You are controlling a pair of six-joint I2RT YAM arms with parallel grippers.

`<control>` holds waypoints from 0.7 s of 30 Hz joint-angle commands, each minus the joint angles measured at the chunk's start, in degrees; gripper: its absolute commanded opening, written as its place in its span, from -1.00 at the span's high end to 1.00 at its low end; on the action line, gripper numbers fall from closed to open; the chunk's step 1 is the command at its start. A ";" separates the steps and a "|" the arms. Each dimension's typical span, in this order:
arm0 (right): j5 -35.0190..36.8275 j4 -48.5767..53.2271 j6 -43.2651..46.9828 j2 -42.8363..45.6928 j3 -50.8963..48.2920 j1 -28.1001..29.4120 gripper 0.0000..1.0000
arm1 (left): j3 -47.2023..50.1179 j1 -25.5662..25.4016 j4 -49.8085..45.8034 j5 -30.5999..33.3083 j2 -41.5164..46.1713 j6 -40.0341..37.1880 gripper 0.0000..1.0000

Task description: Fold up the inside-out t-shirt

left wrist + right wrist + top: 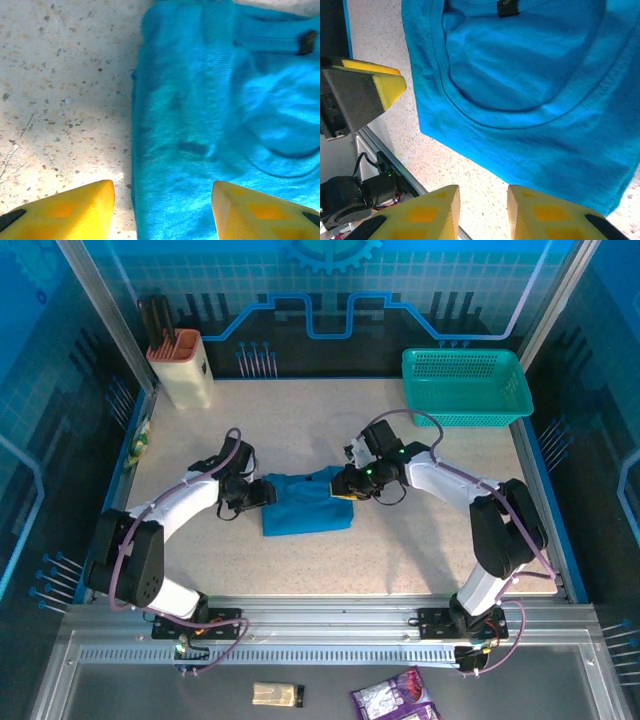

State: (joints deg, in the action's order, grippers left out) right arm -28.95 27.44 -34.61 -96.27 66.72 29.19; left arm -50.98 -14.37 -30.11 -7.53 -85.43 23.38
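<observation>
The inside-out t-shirt (305,505) is lying as a compact folded block at the middle of the worktop (420,550), between the 2 arms. The left gripper (262,494) is hovering at its left edge, its fingers (75,210) standing wide apart, straddling that edge and clamping nothing. The right gripper (352,484) is sitting at the right edge near the collar, its fingers (430,215) standing narrowly apart with bare worktop showing between them. The danger is probably lying in pulling away: a fingertip sitting this close to the cloth could be snagging a layer as it lifts, dragging the fold open or skewing the block. A brush at the collar could be peeling the top layer back.
</observation>
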 commanded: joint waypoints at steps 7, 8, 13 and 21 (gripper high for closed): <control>1.10 3.36 1.21 5.12 -0.53 -0.45 0.37 | -1.29 1.39 4.59 -7.30 -8.72 -3.00 0.26; 1.21 3.52 1.21 5.38 -0.58 -0.46 0.37 | -1.77 1.53 4.42 -6.61 -9.32 -3.18 0.37; 1.59 3.67 1.08 6.92 -1.65 -0.91 0.37 | -4.59 3.90 1.77 0.35 -10.58 -4.16 0.78; 0.15 4.89 2.59 7.59 -2.80 -2.92 0.37 | -10.88 14.19 -2.00 7.30 -15.67 -9.74 0.79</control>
State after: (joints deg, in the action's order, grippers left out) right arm -27.86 30.28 -33.45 -90.37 64.88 27.83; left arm -58.63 -3.42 -28.49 -5.50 -98.48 17.47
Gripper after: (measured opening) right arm 0.316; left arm 0.105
